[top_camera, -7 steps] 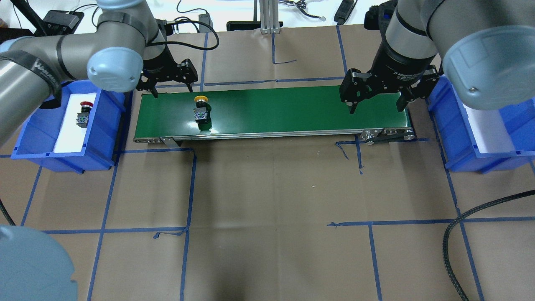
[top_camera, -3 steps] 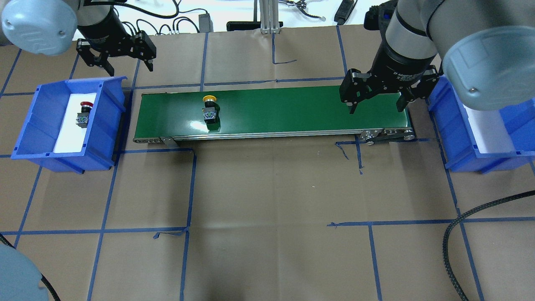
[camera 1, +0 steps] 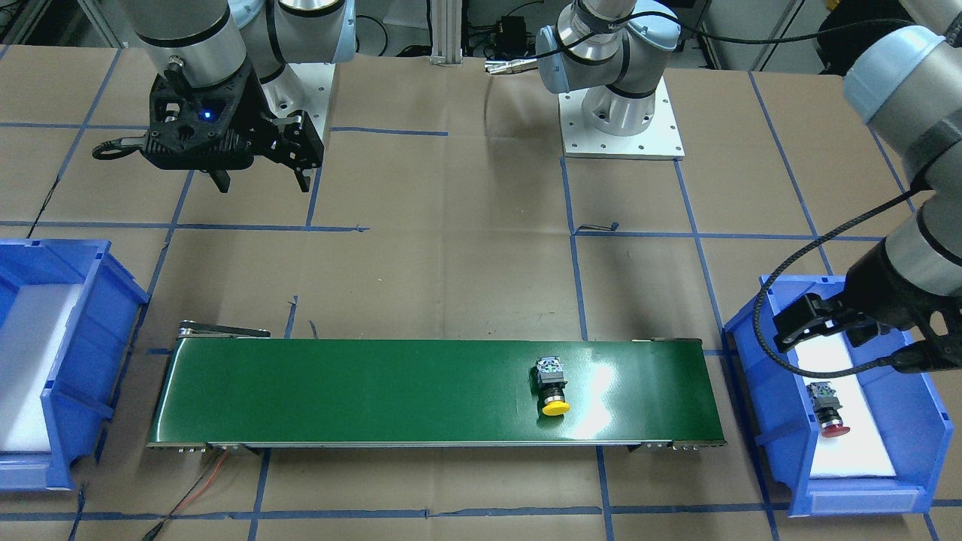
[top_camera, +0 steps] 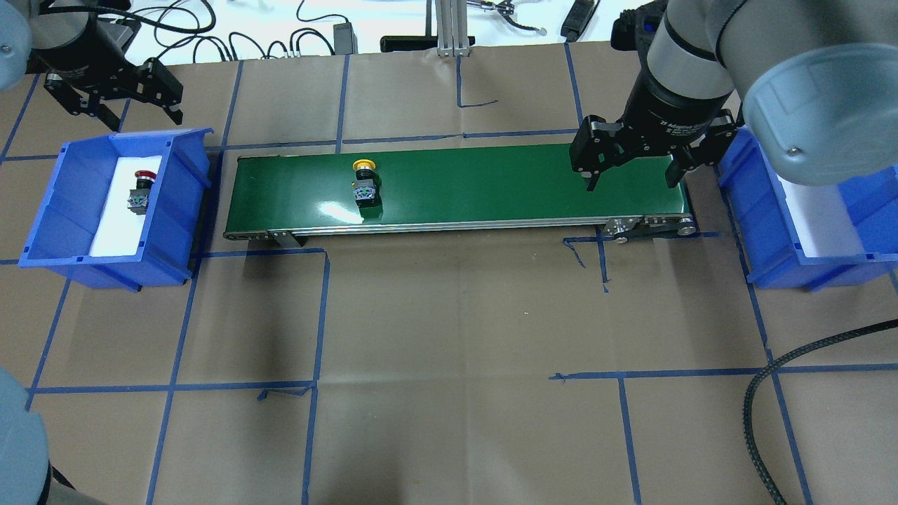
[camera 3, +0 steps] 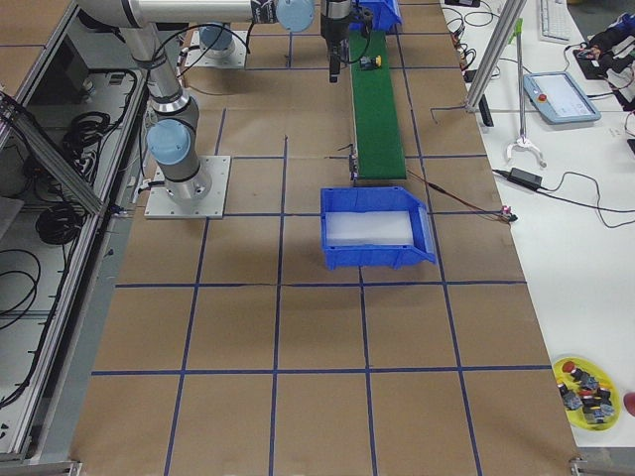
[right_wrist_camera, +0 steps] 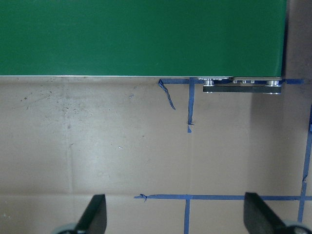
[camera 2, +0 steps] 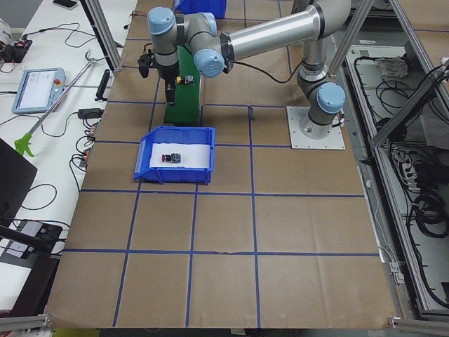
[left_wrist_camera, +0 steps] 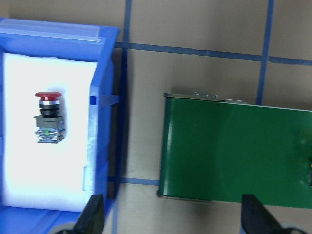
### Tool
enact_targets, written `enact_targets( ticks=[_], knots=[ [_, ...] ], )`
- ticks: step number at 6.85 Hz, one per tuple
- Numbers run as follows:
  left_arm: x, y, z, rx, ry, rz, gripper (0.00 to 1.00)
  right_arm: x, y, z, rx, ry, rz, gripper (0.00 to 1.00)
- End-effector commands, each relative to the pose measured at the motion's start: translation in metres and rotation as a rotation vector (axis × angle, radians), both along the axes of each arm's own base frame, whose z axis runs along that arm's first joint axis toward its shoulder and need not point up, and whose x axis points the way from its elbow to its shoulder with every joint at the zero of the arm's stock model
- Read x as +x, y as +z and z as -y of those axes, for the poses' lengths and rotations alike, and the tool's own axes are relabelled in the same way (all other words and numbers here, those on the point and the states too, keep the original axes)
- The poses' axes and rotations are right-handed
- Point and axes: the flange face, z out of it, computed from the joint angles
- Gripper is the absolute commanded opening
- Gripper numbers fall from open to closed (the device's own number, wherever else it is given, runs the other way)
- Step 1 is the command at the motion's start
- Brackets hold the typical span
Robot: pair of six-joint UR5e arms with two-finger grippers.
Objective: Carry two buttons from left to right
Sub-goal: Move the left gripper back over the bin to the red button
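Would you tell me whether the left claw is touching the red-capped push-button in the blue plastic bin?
Apart. The left wrist view shows the red-capped push-button lying alone on the blue plastic bin's white liner, clear of the open left claw.

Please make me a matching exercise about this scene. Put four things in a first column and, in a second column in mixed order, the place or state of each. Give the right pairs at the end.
Column one:
1. yellow button
2. red button
3. right tool
4. right blue bin

Column two:
a. has only a white pad inside
b. lies on the green belt
c. open, holding nothing
d. lies in the left blue bin

Right pairs: 1-b; 2-d; 3-c; 4-a.
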Motion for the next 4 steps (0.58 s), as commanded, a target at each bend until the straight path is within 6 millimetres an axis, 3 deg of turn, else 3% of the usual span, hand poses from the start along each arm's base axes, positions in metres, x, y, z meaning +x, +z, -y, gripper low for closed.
enact_targets(
  ticks=[1, 2, 4],
  knots=[
    [0.090, -0.013, 0.012, 0.009, -0.059, 0.007, 1.00, 0.000, 0.000, 0.000, 0.000, 0.000, 0.000, 1.00],
    [0.125, -0.020, 0.022, 0.009, -0.071, 0.009, 1.00, 0.000, 0.000, 0.000, 0.000, 0.000, 0.000, 1.00],
    [0.134, -0.042, 0.031, 0.033, -0.067, -0.005, 1.00, 0.000, 0.000, 0.000, 0.000, 0.000, 0.000, 1.00]
  ],
)
